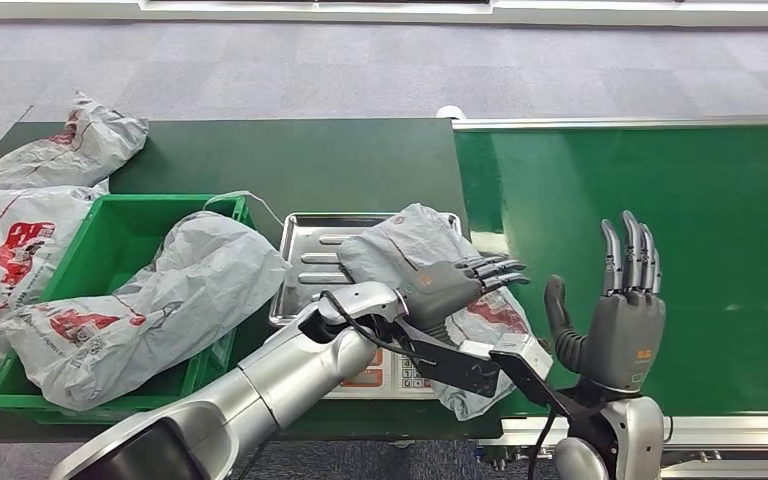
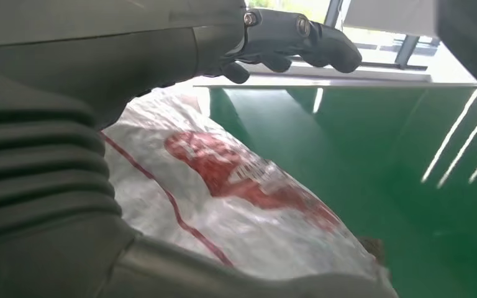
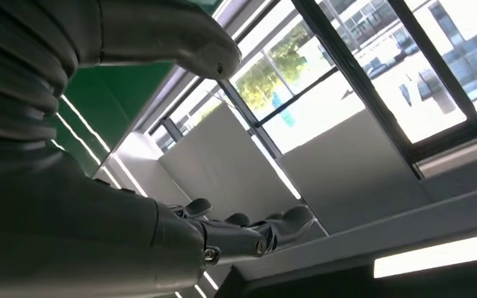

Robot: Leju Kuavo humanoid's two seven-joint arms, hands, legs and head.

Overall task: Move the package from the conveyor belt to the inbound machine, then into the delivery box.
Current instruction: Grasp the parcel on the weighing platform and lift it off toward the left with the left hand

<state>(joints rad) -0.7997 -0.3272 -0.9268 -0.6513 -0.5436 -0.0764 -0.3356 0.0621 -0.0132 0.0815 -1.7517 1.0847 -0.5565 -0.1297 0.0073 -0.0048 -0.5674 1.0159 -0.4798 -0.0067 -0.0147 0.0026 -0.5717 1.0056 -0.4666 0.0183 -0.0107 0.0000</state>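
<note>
While the left hand (image 1: pixel 457 285) hovers flat over the package (image 1: pixel 415 250), its fingers (image 1: pixel 495 270) stretch straight out toward three o'clock, close together and gripping nothing; the left wrist view shows those dark fingers (image 2: pixel 298 40) lifted clear of the bag's white plastic and red print (image 2: pixel 236 180), so whether the palm touches the bag I cannot tell. Over at four o'clock the right hand (image 1: pixel 615 310) stands upright above the conveyor belt (image 1: pixel 680 230), palm turned away from me, fingers (image 1: pixel 632 255) straight up side by side, thumb swung out to nine o'clock, nothing in it. The package, a crumpled grey mailer, lies on the steel tray of the inbound machine (image 1: pixel 310 255), draped over the tray's three o'clock edge, with the machine's keypad (image 1: pixel 405 375) peeking out at six o'clock. At nine o'clock of the tray sits the green delivery box (image 1: pixel 110 240), with another grey bag (image 1: pixel 160 310) slumped across it. More bags (image 1: pixel 60 150) are piled at the table's ten o'clock corner on the dark green table (image 1: pixel 310 160). Grey carpet (image 1: pixel 360 65) runs across twelve o'clock, and the right wrist view catches tall bright windows (image 3: pixel 372 68) above white panels.
</note>
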